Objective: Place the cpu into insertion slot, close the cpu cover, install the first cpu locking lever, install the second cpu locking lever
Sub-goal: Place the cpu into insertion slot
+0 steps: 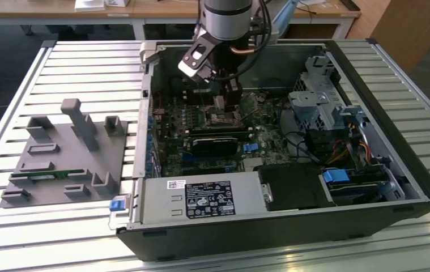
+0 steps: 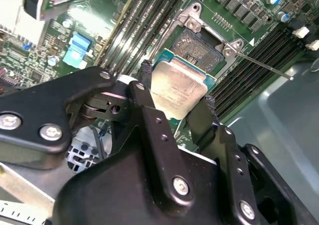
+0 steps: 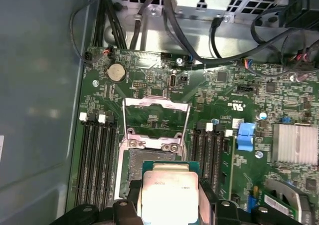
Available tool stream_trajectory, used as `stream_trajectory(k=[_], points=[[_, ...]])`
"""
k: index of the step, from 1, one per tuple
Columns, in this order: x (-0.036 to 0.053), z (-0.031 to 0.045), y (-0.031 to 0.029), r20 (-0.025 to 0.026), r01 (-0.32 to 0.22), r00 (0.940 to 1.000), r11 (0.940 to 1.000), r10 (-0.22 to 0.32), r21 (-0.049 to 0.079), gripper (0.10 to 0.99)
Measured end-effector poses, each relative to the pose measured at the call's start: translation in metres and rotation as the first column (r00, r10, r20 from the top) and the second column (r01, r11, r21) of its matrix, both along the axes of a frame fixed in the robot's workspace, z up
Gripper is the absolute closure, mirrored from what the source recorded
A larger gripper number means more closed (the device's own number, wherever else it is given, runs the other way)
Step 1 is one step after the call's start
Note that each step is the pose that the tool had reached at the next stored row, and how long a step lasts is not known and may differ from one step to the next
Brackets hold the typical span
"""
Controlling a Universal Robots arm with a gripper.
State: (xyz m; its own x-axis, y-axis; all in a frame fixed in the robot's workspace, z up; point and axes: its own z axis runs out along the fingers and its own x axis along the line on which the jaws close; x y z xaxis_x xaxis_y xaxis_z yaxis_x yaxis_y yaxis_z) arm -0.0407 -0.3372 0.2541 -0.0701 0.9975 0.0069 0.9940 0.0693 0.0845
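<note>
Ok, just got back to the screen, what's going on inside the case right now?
The arm's gripper is down inside the open computer case, with its fingers shut on the cpu. The chip hangs partly over the insertion slot and does not look seated yet. The cpu cover is swung open, off the slot.

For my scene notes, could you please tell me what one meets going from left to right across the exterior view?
Grey fixture block → gripper → metal drive cage → black case wall.
</note>
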Motion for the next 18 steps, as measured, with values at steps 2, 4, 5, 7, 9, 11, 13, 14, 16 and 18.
stream_trajectory(k=[2, 4, 5, 7, 9, 11, 13, 14, 16, 18], points=[[0.0, -0.003, 0.0008, -0.0001, 0.0, 1.0, 1.0, 0.0, 0.0, 0.549], [0.0, -0.0052, 0.0009, -0.0001, 0.003, 1.0, 1.0, -0.003, 0.0, 0.549], [0.0, -0.006, 0.001, -0.0001, 0.006, 1.0, 1.0, -0.006, 0.0, 0.549], [0.0, -0.0074, 0.001, -0.0001, 0.009, 1.0, 1.0, -0.009, 0.0, 0.549], [0.0, -0.0085, 0.001, -0.0001, 0.009, 1.0, 1.0, -0.009, 0.0, 0.549], [0.0, -0.0095, 0.001, -0.0001, 0.009, 1.0, 1.0, -0.009, 0.0, 0.549], [0.0, -0.0105, 0.001, -0.0001, 0.01, 1.0, 1.0, -0.01, 0.0, 0.549], [0.0, -0.0109, 0.001, -0.0001, 0.009, 1.0, 1.0, -0.009, 0.0, 0.549], [0.0, -0.0117, 0.001, -0.0001, 0.009, 1.0, 1.0, -0.009, 0.0, 0.549], [0.0, -0.0123, 0.001, -0.0001, 0.01, 1.0, 1.0, -0.01, 0.0, 0.549]])
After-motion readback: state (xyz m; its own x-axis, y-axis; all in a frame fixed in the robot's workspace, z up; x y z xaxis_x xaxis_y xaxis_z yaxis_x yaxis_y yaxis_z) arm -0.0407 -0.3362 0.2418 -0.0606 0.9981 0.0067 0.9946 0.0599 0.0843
